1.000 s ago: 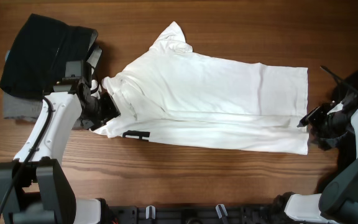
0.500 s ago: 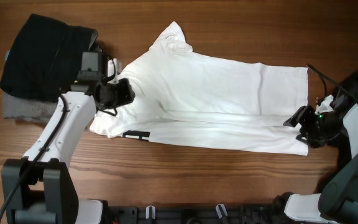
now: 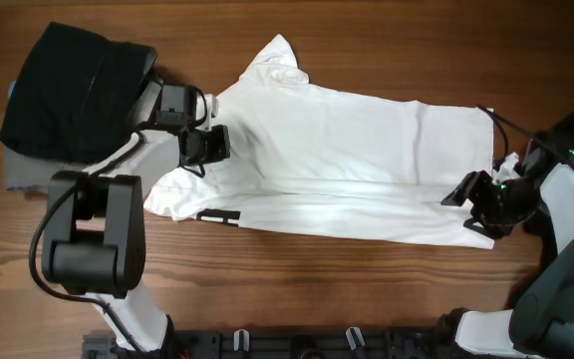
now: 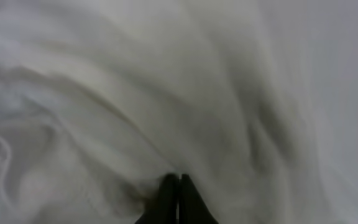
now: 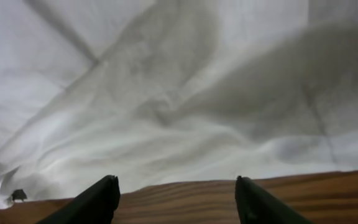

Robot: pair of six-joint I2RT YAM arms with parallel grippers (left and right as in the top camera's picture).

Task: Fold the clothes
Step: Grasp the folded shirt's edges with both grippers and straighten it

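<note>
The clothes are chiefly a white T-shirt (image 3: 367, 150) lying flat and lengthwise across the table, a strip of its black print (image 3: 217, 214) showing at the lower left. My left gripper (image 3: 217, 143) sits on the shirt near its collar. In the left wrist view its fingers (image 4: 179, 190) are pressed together, and the white fabric (image 4: 166, 93) puckers at their tips. My right gripper (image 3: 463, 194) hovers at the shirt's lower right hem. Seen from the right wrist it (image 5: 176, 190) is open over bare wood, with the hem (image 5: 185, 143) just ahead.
A folded black garment (image 3: 68, 90) lies on a grey one (image 3: 28, 175) at the table's far left, close behind the left arm. Bare wooden table (image 3: 317, 279) runs along the front edge.
My left gripper has moved up and right from the shirt's left edge onto the collar area and shut there. The right gripper has slid left to the hem.
</note>
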